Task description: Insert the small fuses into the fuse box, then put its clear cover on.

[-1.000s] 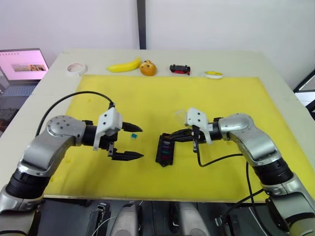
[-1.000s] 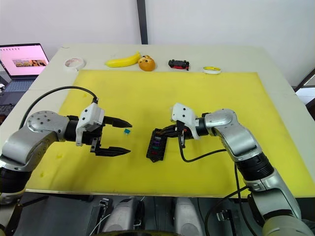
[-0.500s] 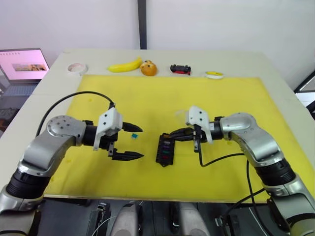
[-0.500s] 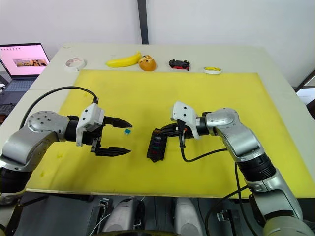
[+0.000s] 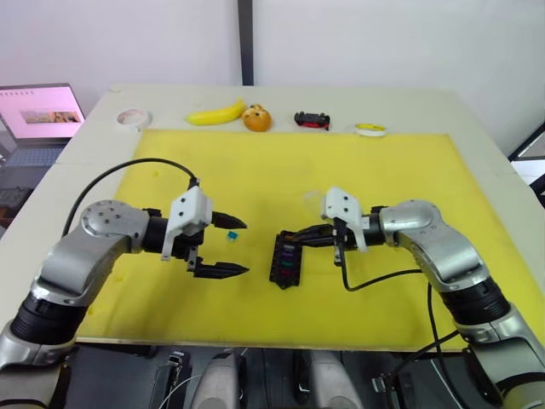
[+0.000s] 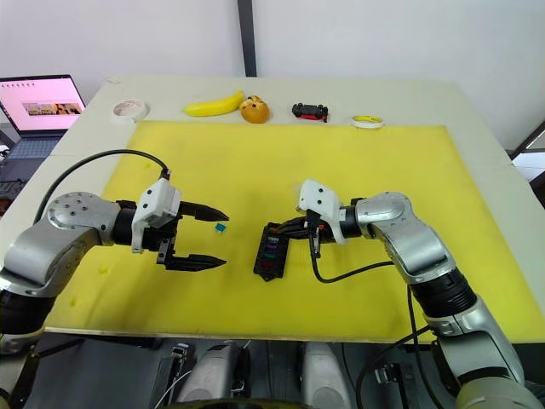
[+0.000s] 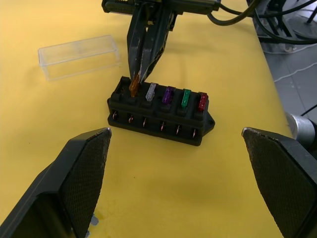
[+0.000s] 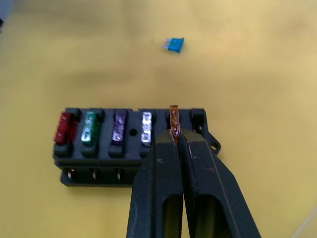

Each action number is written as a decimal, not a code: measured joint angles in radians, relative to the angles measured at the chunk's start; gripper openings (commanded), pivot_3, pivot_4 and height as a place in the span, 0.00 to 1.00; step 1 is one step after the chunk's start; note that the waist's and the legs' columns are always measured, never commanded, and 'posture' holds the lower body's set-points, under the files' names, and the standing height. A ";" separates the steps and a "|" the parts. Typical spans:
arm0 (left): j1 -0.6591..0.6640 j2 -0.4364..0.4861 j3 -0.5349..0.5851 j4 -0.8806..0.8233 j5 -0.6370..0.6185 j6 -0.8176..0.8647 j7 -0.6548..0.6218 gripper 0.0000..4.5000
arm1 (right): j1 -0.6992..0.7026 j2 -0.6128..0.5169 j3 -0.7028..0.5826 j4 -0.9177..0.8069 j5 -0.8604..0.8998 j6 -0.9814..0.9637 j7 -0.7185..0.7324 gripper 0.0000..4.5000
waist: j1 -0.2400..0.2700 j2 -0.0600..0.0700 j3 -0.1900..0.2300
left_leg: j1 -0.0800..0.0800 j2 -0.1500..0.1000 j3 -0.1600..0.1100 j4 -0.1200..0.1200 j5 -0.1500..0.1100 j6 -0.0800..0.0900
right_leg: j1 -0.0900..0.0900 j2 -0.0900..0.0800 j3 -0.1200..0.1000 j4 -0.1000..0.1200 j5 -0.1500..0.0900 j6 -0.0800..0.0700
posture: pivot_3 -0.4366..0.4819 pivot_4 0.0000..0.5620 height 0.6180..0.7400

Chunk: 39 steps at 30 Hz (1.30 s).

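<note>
Yellow matting (image 5: 383, 187) covers my work table as the right gripper (image 8: 174, 136), its two black fingers clenched on a brown fuse (image 8: 173, 118), holds that fuse upright at the fifth slot of the fuse box (image 7: 161, 118). I count four fuses seated in a row beside it: red (image 8: 65, 127), green (image 8: 89, 128), purple (image 8: 119, 127) and grey-white (image 8: 146, 128), with the slot at the end past the brown one empty. A teal fuse (image 8: 174, 44) lies loose on the mat, apart from the box and close to the upper finger of my left gripper (image 5: 228, 246), which hovers with its fingers spread wide, gripping nothing. In the left wrist view the clear cover (image 7: 79, 55) rests on the mat just beyond the box. Along the table's far edge sit a roll of tape (image 5: 132, 118), a banana (image 5: 215, 112), an orange (image 5: 256, 118), a black-and-red toy car (image 5: 312, 119) and a yellow disc (image 5: 370, 129); a laptop (image 5: 38, 115) glows at left. I can read no writing or labels on any of it.
</note>
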 measured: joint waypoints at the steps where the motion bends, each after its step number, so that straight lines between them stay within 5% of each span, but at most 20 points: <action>1: 0.000 0.000 0.000 0.000 0.000 0.000 0.000 0.99 | 0.000 0.000 0.000 0.002 -0.003 -0.001 0.000 0.02 | 0.000 0.000 0.000 | 0.000 0.000 0.000 0.000 0.000 0.000 | 0.000 0.000 0.000 0.000 0.000 0.000 | 0.48 0.27 0.98; 16: 0.000 0.000 0.000 0.000 0.002 0.000 -0.001 0.99 | 0.002 0.000 0.008 -0.019 -0.011 0.023 -0.011 0.02 | 0.000 0.000 0.000 | 0.000 0.000 0.000 0.000 0.000 0.000 | 0.000 0.000 0.000 0.000 0.000 0.000 | 0.48 0.27 0.98; 20: 0.000 0.000 -0.001 0.000 0.003 0.000 0.000 1.00 | 0.002 -0.001 0.003 -0.029 0.002 0.042 -0.007 0.31 | 0.000 0.000 0.000 | 0.000 0.000 0.000 0.000 0.000 0.000 | 0.000 0.000 0.000 0.000 0.000 0.000 | 0.48 0.27 0.98; 37: 0.000 0.000 -0.001 0.000 0.010 0.000 0.001 1.00 | -0.020 0.012 -0.057 -0.048 0.082 0.039 -0.001 0.31 | 0.000 0.000 0.000 | 0.000 0.000 0.000 0.000 0.000 0.000 | 0.000 0.000 0.000 0.000 0.000 0.000 | 0.48 0.27 0.98; 39: 0.000 0.000 -0.001 0.000 0.011 0.000 0.001 1.00 | -0.024 0.017 -0.073 -0.048 0.095 0.036 -0.004 0.12 | 0.000 0.000 0.000 | 0.000 0.000 0.000 0.000 0.000 0.000 | 0.000 0.000 0.000 0.000 0.000 0.000 | 0.48 0.27 0.98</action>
